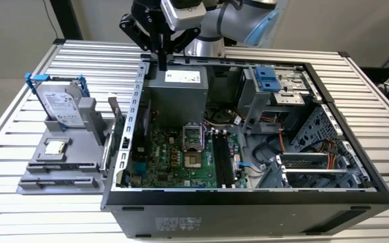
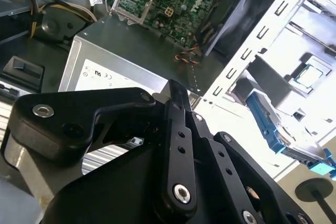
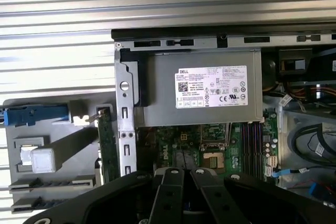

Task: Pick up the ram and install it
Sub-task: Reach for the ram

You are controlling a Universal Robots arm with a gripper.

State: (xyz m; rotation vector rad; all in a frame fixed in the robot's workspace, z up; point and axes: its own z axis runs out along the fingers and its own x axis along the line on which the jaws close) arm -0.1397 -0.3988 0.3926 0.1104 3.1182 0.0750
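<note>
The ram [image 1: 119, 135] stands on edge in the grey holder [image 1: 59, 169], close against the outside of the open computer case's wall on the exterior view's left. In the first wrist view the ram [image 3: 106, 145] is a thin dark strip beside that wall. My gripper [image 1: 162, 65] hangs over the case's rear rim, above the grey power supply [image 1: 178, 91], well apart from the ram. Its black fingers [image 3: 173, 174] lie together with nothing between them, and the gripper [image 2: 177, 92] looks the same in the second wrist view. The long black motherboard slots [image 1: 223, 162] lie inside the case.
A silver hard drive [image 1: 63, 104] in a blue frame leans upright on the holder, with a small processor chip [image 1: 54, 147] in front of it. The case [image 1: 248, 195] lies open on a ribbed metal table [image 1: 377, 101]. Cables and drive bays [image 1: 316, 162] crowd its side on the exterior view's right.
</note>
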